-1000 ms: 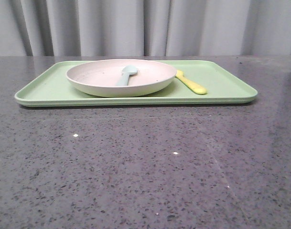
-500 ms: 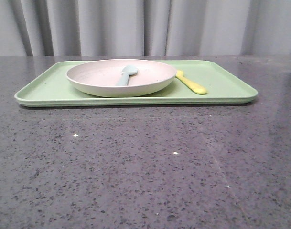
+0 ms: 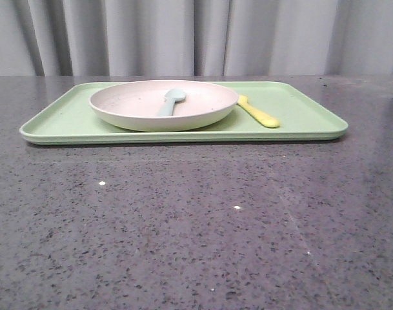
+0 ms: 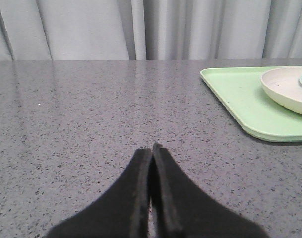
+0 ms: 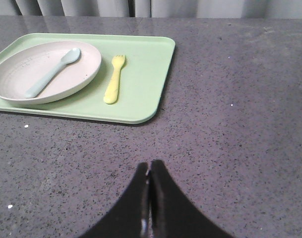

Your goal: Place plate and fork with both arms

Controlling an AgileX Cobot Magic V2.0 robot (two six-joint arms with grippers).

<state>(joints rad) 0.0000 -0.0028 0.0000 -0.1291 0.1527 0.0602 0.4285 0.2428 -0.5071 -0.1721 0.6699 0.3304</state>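
The cream plate rests on the light-green tray, and a pale blue spoon lies in it. Beside the plate on the tray lies the yellow fork. The right wrist view shows the plate, spoon and fork on the tray. My right gripper hangs shut and empty over bare table, short of the tray. My left gripper is shut and empty too, off to the side of the tray, with the plate's edge showing. Neither gripper appears in the front view.
The dark speckled stone table stretches in front of the tray. Grey curtains hang behind the table's far edge.
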